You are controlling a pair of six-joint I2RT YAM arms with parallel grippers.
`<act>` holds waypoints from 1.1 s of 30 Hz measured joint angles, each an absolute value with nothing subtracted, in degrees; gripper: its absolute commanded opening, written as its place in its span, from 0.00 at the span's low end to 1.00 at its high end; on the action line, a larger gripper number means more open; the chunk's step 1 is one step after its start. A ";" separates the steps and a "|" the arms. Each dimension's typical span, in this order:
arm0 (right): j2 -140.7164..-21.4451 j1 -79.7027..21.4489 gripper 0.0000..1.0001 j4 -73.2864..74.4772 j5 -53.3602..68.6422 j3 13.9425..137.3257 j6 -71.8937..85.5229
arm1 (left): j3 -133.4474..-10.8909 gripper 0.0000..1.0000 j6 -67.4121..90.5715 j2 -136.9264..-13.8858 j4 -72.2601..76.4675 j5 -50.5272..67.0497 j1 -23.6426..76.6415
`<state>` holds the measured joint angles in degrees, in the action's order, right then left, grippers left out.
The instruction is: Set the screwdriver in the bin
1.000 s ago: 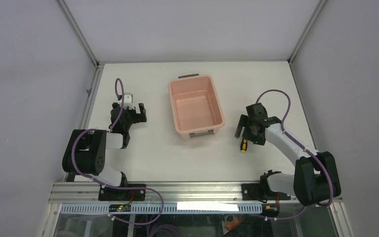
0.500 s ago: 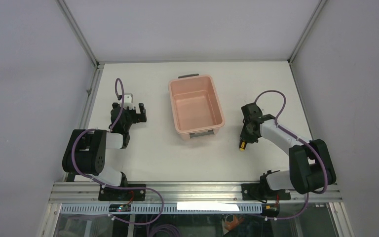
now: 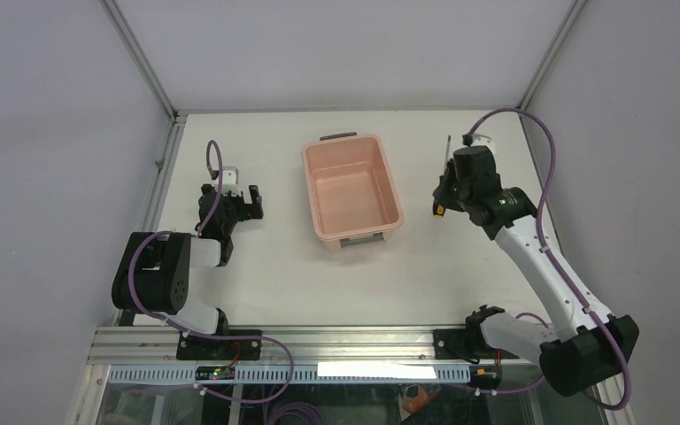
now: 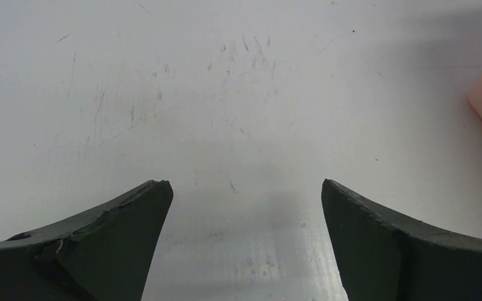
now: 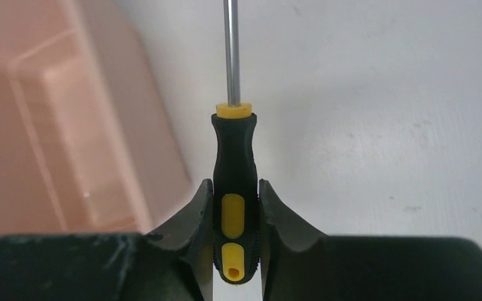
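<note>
White table (image 3: 274, 274); right jaws grip screwdriver (image 5: 235, 157) beside bin (image 3: 351, 188); left jaws wide, empty.

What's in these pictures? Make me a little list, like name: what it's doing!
screwdriver: held by its handle, shaft pointing away from the robot
right gripper: jaws shut on the screwdriver
left gripper: jaws open, holding nothing, over the table
bin: empty, in the middle of the table
job so far: screwdriver is to the right of the bin, not in it yet
</note>
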<state>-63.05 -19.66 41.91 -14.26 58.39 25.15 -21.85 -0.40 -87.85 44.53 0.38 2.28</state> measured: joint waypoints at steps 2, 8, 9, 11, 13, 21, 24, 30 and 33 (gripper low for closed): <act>-63.18 -22.94 0.00 41.82 -13.41 62.85 24.64 | -21.85 0.99 -0.40 -87.85 44.53 0.38 2.28; -73.12 -39.33 0.00 41.76 -14.09 74.67 21.82 | -21.87 0.99 -0.40 -87.85 44.53 0.36 2.28; -75.81 -42.04 0.00 41.65 -14.39 76.88 20.97 | -21.87 0.99 -0.40 -87.85 44.53 0.38 2.28; -81.80 -46.59 0.00 41.71 -14.90 81.49 19.00 | -21.85 0.99 -0.40 -87.85 44.53 0.38 2.28; -85.86 -48.58 0.00 41.58 -14.94 84.12 17.72 | -21.85 0.99 -0.40 -87.85 44.53 0.36 2.28; -101.34 -48.84 0.05 41.36 -16.21 89.93 13.37 | -21.85 0.99 -0.40 -87.85 44.53 0.36 2.28; -105.23 -48.77 0.06 41.45 -16.19 89.93 12.91 | -21.85 0.99 -0.40 -87.85 44.53 0.38 2.28; -109.93 -48.31 0.08 40.93 -15.44 89.27 13.04 | -21.85 0.99 -0.40 -87.85 44.53 0.36 2.28; -111.35 -47.40 0.15 39.62 -14.24 88.07 13.63 | -21.85 0.99 -0.40 -87.85 44.53 0.36 2.28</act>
<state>-111.35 -47.40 39.62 -14.24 88.07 13.63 -21.85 -0.40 -87.85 44.53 0.36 2.28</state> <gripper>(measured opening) 0.265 0.992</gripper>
